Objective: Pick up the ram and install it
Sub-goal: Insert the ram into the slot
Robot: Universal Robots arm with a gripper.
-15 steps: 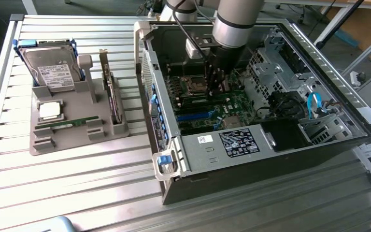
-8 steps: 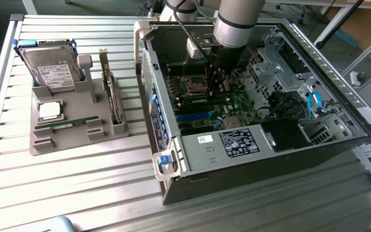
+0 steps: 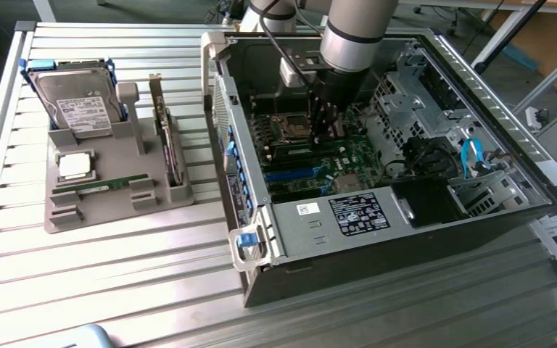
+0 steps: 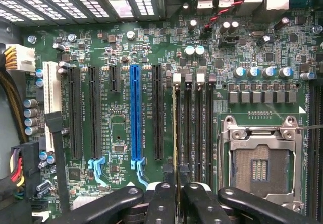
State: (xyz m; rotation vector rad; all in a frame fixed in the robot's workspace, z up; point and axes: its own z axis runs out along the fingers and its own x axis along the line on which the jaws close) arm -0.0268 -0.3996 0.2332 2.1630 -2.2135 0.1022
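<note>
Gripper (image 4: 177, 193) fingers (image 4: 160, 204) pinch ram (image 4: 175, 133) edge-on, stick standing in leftmost memory slot (image 4: 177, 123) on motherboard (image 4: 126, 57), beside empty processor socket (image 4: 260, 158), inside open computer case (image 3: 472, 80).

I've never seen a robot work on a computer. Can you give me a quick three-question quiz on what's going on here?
1. True or false: the tool is reaching inside the open computer case.
2. The tool grips the thin ram, seen edge-on. What does the ram line up with?
A. the empty processor socket
B. the row of black memory slots
C. the white slot
3. Fill in: on the grey tray beside the case, the hard drive has ___ rails.

Key: 1 true; 2 B; 3 blue.
</note>
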